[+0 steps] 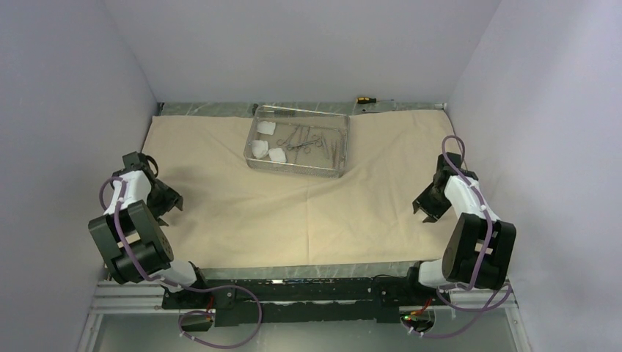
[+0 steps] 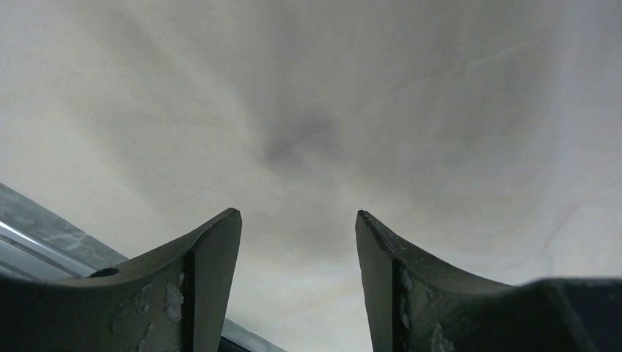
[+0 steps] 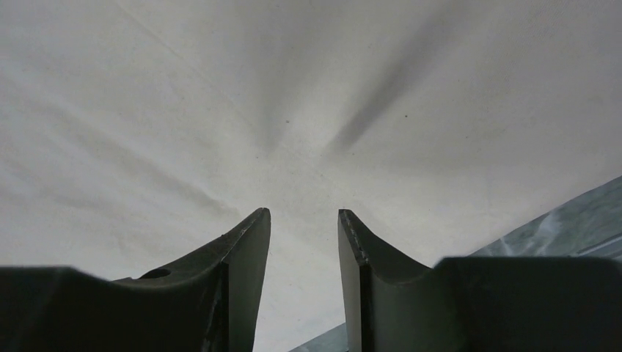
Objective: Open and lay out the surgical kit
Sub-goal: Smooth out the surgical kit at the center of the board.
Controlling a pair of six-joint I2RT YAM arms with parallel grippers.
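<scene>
The beige wrap cloth [image 1: 293,198] lies spread flat over the table. The steel wire-mesh tray [image 1: 258,157] stands on it at the back middle, holding three white gauze pads [image 1: 265,127], ring-handled clamps [image 1: 301,138] and slim tweezers [image 1: 331,144]. My left gripper [image 1: 170,207] is open and empty over the cloth's left part; the left wrist view shows only cloth [image 2: 308,110] between its fingers [image 2: 213,257]. My right gripper [image 1: 423,213] is open and empty over the cloth's right edge; the right wrist view shows cloth [image 3: 220,95] between its fingers [image 3: 246,249].
A yellow-handled screwdriver [image 1: 364,98] lies on the bare table strip behind the cloth. Grey walls close in left, back and right. Bare table [image 3: 579,220] shows along the cloth's front and back edges, and the table's edge [image 2: 44,235] shows at the left.
</scene>
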